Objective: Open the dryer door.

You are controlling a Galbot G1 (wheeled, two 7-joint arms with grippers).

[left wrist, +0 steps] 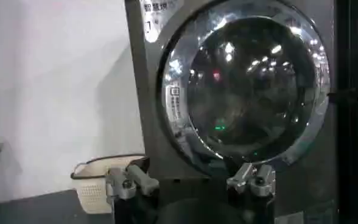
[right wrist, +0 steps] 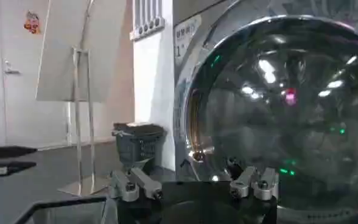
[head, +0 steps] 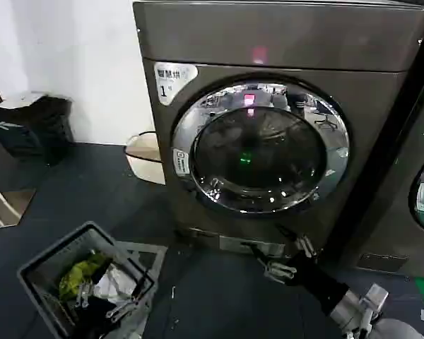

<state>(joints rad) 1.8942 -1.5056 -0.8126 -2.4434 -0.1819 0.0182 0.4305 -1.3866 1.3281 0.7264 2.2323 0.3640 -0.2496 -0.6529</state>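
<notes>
Your dryer [head: 283, 134] was that dark bronze-grey metal box with a white "1" sticker [head: 171, 79], and the dryer door [head: 260, 147] sat shut in its front, a big round disc with a mirror-shiny chrome rim around dark tinted glass. From the head cam your right gripper [head: 280, 253] hung low just below the door with its fingers spread apart, while a grey plastic laundry basket [head: 85, 282] sat on the dark floor. The left wrist cam had your left gripper [left wrist: 191, 181] spread too, plus a cream basket [left wrist: 100, 178] beside the machine.
</notes>
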